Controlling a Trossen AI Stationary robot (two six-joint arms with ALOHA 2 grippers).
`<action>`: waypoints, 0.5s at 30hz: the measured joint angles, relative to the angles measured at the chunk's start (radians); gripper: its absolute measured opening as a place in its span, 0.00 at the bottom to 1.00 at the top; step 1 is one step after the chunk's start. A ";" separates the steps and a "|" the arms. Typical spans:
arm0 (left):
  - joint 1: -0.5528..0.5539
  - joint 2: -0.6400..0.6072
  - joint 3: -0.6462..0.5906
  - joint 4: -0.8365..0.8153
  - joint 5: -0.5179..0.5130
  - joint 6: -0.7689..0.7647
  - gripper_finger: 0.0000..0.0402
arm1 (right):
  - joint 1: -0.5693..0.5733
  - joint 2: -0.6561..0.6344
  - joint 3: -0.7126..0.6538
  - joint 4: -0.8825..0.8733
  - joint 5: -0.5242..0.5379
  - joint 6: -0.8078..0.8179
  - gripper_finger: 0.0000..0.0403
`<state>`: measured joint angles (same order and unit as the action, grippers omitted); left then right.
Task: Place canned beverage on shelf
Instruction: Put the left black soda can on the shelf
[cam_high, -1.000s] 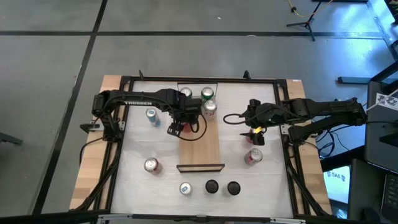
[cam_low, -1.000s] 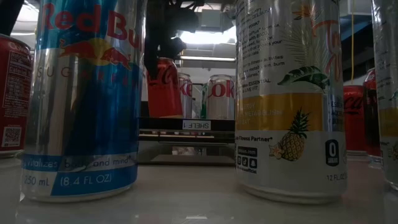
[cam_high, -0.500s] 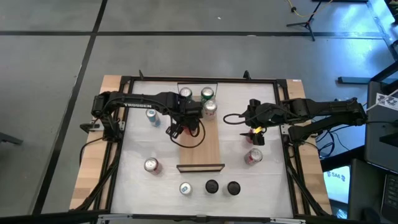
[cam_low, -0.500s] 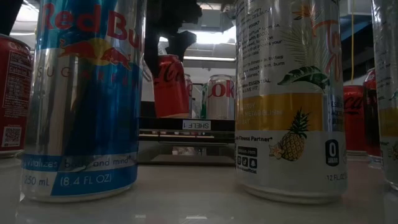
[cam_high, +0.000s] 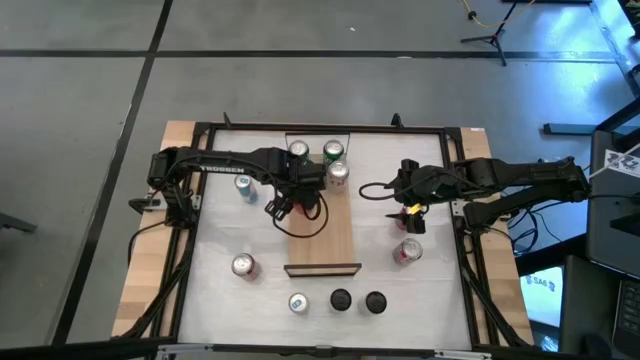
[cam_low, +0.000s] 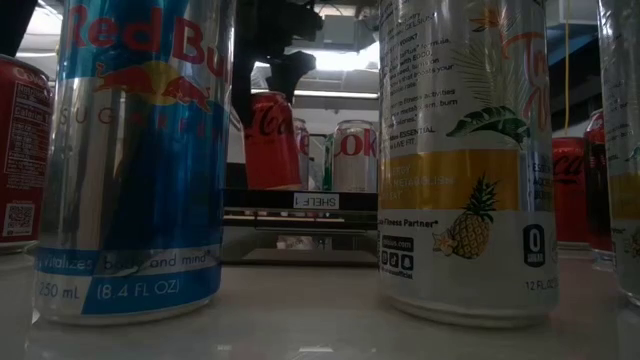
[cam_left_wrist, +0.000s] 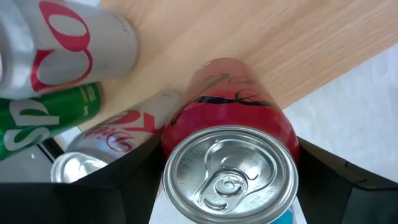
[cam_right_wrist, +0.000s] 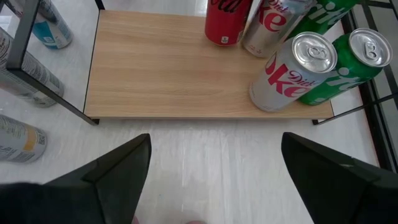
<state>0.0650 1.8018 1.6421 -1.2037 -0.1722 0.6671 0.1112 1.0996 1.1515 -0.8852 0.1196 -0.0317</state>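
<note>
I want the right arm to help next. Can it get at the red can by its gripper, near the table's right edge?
Probably yes. The red can stands beside another can on the white tabletop, close to the open right gripper, and nothing stands between them.

Occluded and cropped items

In the low view, the blue-and-silver can (cam_low: 140, 160) and the pineapple can (cam_low: 468, 160) are cut off at the top and hide most of the shelf (cam_low: 300, 212). The red can (cam_left_wrist: 230, 109) conceals the left gripper (cam_left_wrist: 227, 186) fingertips. From above, can labels are too small to read.
</note>
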 joint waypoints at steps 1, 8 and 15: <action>0.000 0.000 0.000 -0.004 0.000 0.000 0.70 | 0.000 0.000 0.000 0.000 0.000 0.000 0.88; 0.000 0.000 0.000 -0.008 0.007 0.000 0.70 | 0.000 0.000 0.000 0.000 0.000 0.000 0.88; 0.000 0.013 -0.001 -0.008 0.009 -0.002 0.70 | 0.000 0.000 0.000 0.000 0.000 0.000 0.88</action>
<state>0.0650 1.8148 1.6413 -1.2119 -0.1634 0.6648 0.1112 1.0996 1.1517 -0.8856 0.1196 -0.0319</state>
